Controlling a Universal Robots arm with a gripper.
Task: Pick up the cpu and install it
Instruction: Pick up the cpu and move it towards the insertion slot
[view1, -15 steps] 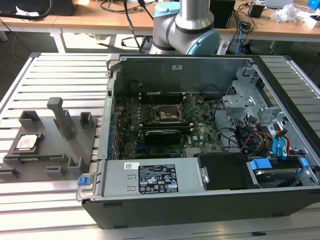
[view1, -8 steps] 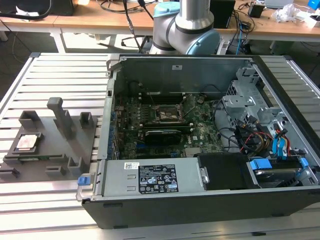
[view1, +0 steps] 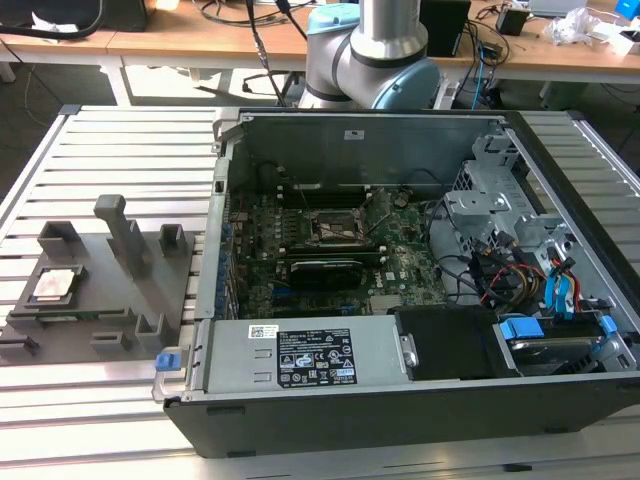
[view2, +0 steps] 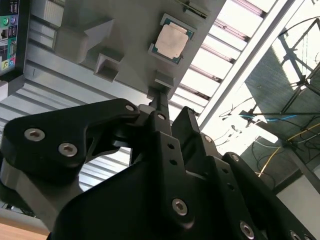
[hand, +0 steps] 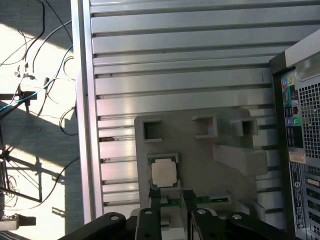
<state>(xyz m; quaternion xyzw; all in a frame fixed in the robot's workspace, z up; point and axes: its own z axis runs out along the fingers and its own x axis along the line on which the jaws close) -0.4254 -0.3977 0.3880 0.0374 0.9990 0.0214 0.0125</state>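
Currently the gripper (hand: 171, 197), fingers apart and empty, hovers near the cpu (hand: 164, 173) at the edge of the fixture (hand: 192, 155); a skewed descent could chip it.

Slatted table (view1: 120, 130) with grey fixture (view1: 105, 285) and computer case (view1: 330, 420)

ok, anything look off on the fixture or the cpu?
Nothing stands out. The cpu lies flat and square in its pocket on the grey fixture; the hand is clear of it, open and empty.
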